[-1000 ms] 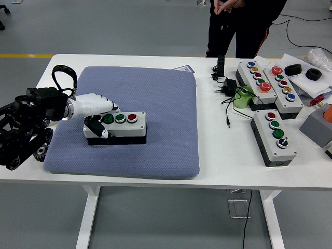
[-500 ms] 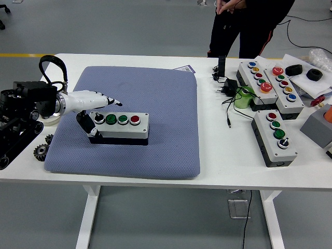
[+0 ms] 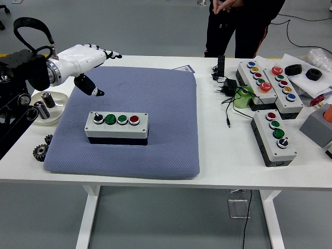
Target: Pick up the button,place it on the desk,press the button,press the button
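A grey button box [image 3: 116, 126] lies flat on the blue-grey pad [image 3: 155, 104]. It carries a black knob, two green buttons and a red button. My left hand [image 3: 96, 67], white with black fingertips, hovers up and to the left of the box, well apart from it. Its fingers are spread and hold nothing. The right arm is out of view.
Three more button boxes [image 3: 274, 136] and cables [image 3: 228, 88] lie at the right. A white dish with metal cylinders [image 3: 45, 105] and small gears [image 3: 40, 151] sit left of the pad. A person [image 3: 244, 21] stands at the far side, hands clasped.
My left hand let go of the button box's left end and rose up and back toward the pad's far left corner. The box stayed on the pad.
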### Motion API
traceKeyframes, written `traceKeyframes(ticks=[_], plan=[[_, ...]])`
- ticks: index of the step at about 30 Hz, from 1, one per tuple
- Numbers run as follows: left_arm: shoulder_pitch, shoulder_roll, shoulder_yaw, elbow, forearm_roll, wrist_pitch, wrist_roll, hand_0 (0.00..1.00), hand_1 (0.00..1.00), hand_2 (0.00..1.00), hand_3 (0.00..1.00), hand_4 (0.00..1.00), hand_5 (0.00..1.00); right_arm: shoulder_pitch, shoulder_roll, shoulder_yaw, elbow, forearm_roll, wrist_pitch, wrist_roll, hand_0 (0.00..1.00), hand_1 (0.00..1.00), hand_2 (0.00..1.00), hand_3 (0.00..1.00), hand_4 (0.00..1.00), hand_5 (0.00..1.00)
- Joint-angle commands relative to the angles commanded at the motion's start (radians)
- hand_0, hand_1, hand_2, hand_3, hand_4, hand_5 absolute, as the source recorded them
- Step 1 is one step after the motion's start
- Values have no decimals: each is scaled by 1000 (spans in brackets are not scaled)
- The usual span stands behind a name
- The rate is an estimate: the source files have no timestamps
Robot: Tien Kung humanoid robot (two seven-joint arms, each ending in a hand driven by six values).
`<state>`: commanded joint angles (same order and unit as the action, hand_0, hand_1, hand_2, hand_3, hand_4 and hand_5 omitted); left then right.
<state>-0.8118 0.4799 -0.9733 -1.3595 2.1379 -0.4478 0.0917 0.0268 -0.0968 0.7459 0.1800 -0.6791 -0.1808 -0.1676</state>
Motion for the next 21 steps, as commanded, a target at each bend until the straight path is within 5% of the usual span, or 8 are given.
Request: traceKeyframes(ticks=[4, 5, 21], plan=[[17, 5, 17, -48, 7, -52, 10, 341, 274, 296, 863, 657, 2, -3, 2, 6, 0, -1, -3, -2, 805, 783, 775, 622, 263, 193], [20, 7, 19, -55, 17, -61, 5, 94, 82, 117, 899, 602, 2, -3, 2, 5, 0, 0, -4, -2, 805, 783, 775, 621, 263, 193], [67, 19, 45, -125, 11, -170, -17, 14, 9, 41, 900, 616, 2, -4, 2, -8, 0, 16, -5, 0, 805, 783, 775, 620, 262, 195]])
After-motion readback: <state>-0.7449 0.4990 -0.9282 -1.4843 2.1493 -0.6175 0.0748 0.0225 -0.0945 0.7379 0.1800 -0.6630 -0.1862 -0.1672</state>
